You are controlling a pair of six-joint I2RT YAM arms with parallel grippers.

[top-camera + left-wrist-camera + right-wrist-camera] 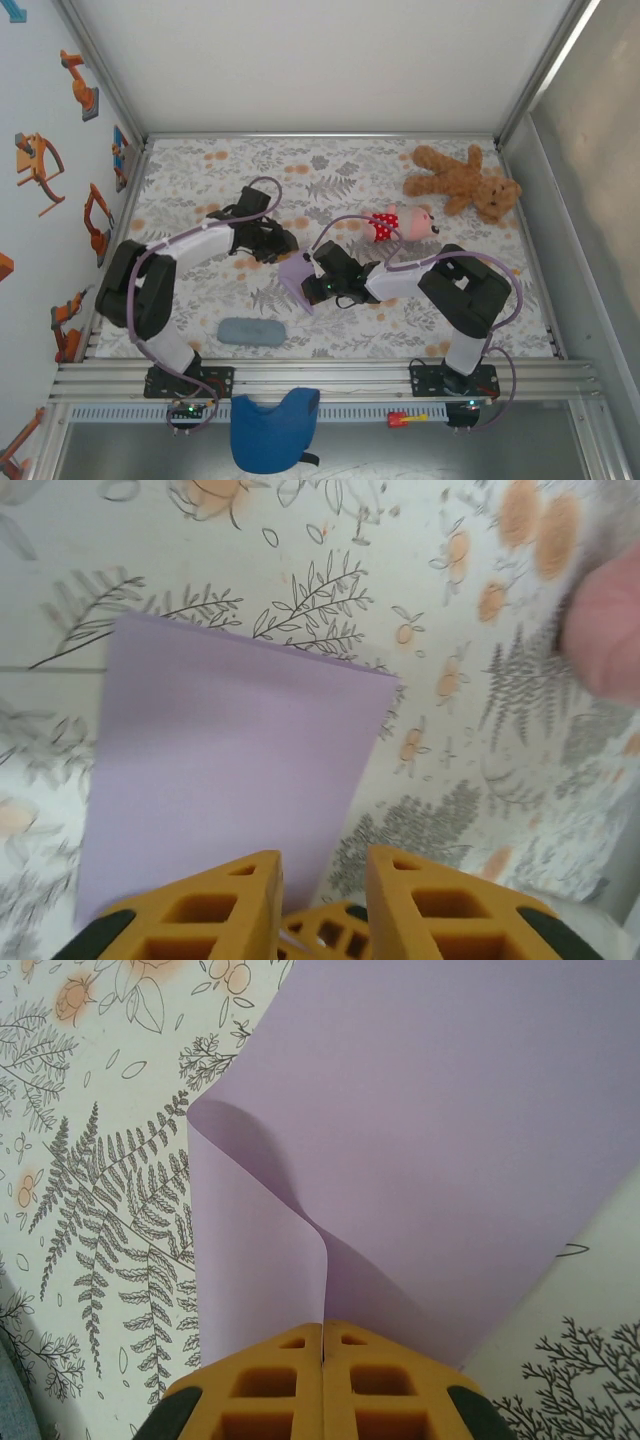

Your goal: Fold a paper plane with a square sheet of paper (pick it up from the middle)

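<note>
The right tool (322,1332) is pressed together on one edge of the lavender sheet of paper (430,1130). The sheet sits near the middle of the tabletop (330,170) and bulges into a soft loop beside the pinch. The left tool (322,865) stands slightly spread at the sheet's other side, with nothing visibly gripped. With a single hold, a pull or press could flatten that loop into a stray crease or swing the sheet askew.

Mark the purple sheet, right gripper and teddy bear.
purple sheet (450,1140), right wrist view, flat upper face.
right gripper (323,1334), right wrist view, between its fingertips.
teddy bear (456,176), top external view, belly.
</note>
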